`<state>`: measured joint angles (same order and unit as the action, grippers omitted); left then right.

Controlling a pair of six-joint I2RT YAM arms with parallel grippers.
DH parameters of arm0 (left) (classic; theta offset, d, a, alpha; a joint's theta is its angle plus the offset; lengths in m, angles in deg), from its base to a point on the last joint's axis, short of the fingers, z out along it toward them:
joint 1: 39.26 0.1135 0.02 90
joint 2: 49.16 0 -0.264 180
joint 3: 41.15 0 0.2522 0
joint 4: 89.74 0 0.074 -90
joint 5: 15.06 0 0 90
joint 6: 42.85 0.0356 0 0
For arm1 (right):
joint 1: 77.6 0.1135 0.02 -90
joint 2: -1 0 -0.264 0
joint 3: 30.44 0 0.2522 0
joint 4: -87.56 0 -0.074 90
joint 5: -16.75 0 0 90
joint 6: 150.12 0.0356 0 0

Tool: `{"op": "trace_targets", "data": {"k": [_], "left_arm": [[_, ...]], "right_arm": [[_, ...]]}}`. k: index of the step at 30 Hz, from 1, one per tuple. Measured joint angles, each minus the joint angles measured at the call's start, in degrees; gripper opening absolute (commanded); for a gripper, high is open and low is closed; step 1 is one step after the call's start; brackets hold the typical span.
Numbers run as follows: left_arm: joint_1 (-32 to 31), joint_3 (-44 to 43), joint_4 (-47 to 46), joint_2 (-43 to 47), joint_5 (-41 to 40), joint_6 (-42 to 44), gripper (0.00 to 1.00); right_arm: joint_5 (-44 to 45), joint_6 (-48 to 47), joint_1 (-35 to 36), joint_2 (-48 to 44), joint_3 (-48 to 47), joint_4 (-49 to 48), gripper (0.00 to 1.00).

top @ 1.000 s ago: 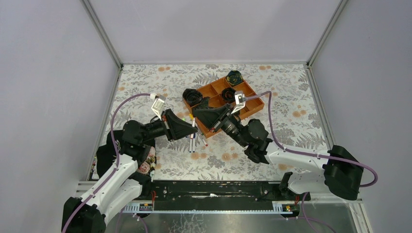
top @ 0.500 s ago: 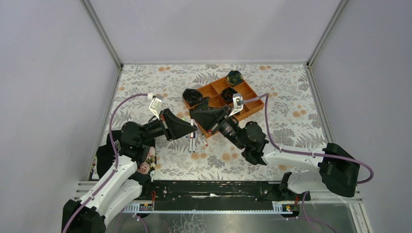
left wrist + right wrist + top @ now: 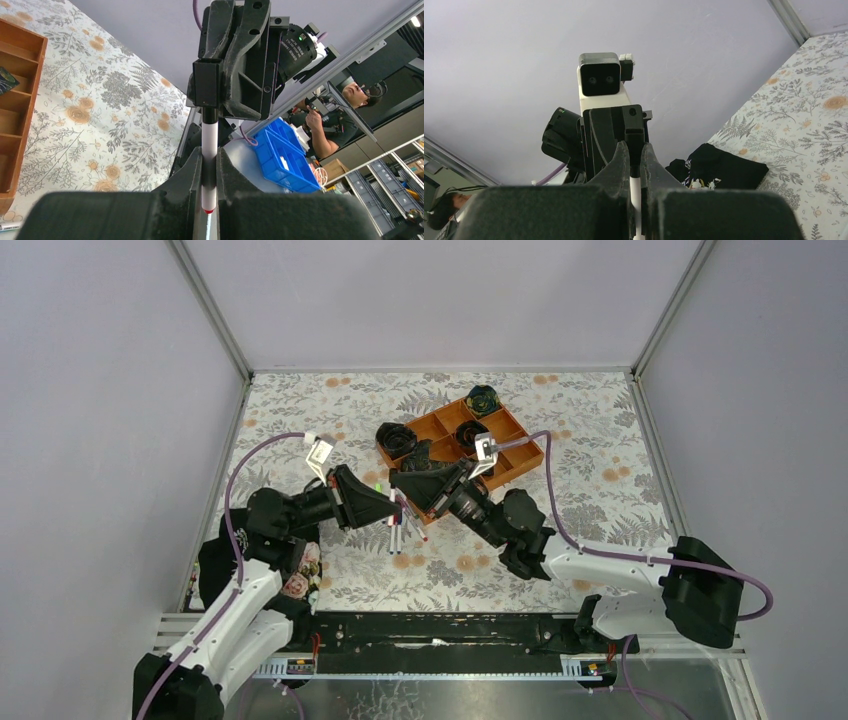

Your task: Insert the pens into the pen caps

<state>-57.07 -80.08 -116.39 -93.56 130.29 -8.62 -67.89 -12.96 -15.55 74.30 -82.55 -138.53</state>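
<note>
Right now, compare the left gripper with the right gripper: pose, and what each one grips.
The left gripper reaches in from the left over the floral tablecloth. The right gripper comes from the right, across the wooden tray's near corner. The left gripper clamps the white pen near its red end, and the right gripper takes the opposite end. Shared: both are shut, tip to tip on one line.

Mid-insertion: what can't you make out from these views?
Whether a cap is there: left wrist view, the far end of the pen vanishes inside the right jaws.
Loose pens on the table: top view, too small, partly under both arms.
Pen's length: right wrist view, jaws cover most.
</note>
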Motion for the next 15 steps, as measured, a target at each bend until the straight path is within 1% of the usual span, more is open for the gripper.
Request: {"op": "trace_targets", "data": {"k": [4, 6, 7, 9, 10, 11, 13, 15], "left_arm": [[1.33, -0.02, 0.37, -0.46, 2.21, -0.24, 0.0], [1.62, -0.22, 2.03, -0.17, 2.64, 1.01, 0.0], [1.64, -0.33, 4.2, 0.33, 2.62, 2.23, 0.0], [1.68, -0.44, 10.43, 2.16, 1.86, 5.73, 0.0], [1.7, -0.46, 13.88, 3.48, 0.81, 7.65, 0.0], [1.73, -0.46, 16.55, 4.52, -0.17, 9.4, 0.0], [2.62, -0.48, 22.62, 7.04, -7.98, 12.52, 0.0], [4.11, -0.04, 28.52, 8.9, -15.5, 14.43, 0.0]], "right_arm": [[-0.09, 0.68, 0.0, 0.15, 0.02, 0.83, 0.0], [0.11, 0.55, 0.0, -0.42, 0.0, 2.23, 0.0], [0.39, 0.0, 0.11, -1.11, -0.17, 4.24, 0.04], [1.6, -1.7, 0.66, -3.02, -1.25, 10.16, 0.26], [2.54, -2.89, 1.09, -3.98, -2.12, 14.05, 0.39], [3.32, -3.69, 1.38, -4.76, -2.8, 16.96, 0.55], [3.74, -6.67, 3.06, -7.52, -3.93, 26.84, 0.7], [4.5, -9.31, 5.09, -10.16, -4.33, 34.6, 0.8]]}}
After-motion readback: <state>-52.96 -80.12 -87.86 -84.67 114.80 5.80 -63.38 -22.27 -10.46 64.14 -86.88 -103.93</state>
